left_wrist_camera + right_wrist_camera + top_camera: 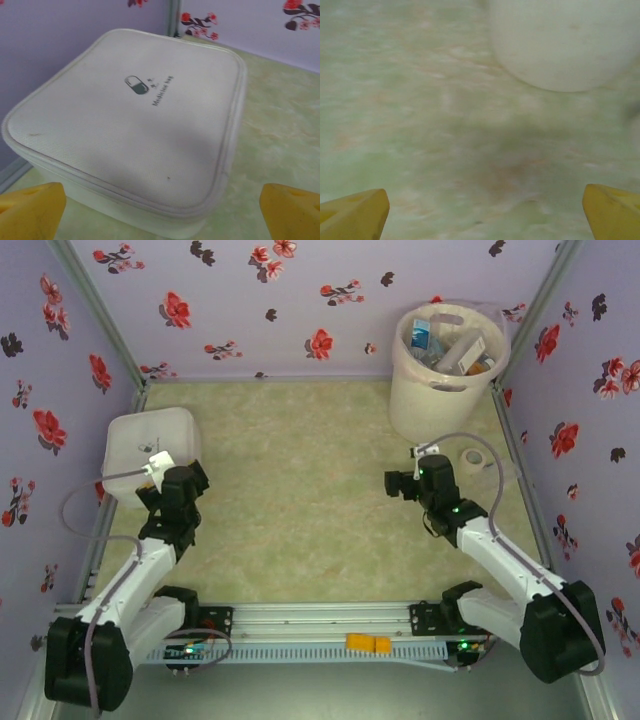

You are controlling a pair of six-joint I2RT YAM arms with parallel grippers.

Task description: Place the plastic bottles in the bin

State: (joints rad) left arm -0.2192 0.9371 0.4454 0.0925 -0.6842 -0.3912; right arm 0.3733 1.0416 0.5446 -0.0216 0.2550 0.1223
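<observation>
**Inspector:** Yellow fingertips (355, 215) of the right gripper (484, 217) are standing wide apart, gripping nothing, just short of the bin (560, 45).

**Assistant:** And the left gripper (162, 212)?

**Inspector:** Likewise spread and empty. It is hovering over a white medicine bag (130, 115), well apart from the bin, to its left.

**Assistant:** Where are the plastic bottles (452, 345) lying?

**Inspector:** Inside the bin, heaped near its rim. A tape roll (474, 457) is sitting just beside the bin. I am judging the loading near complete, so I am advising a check around the bin for strays, keeping the right arm off the bin wall.
</observation>
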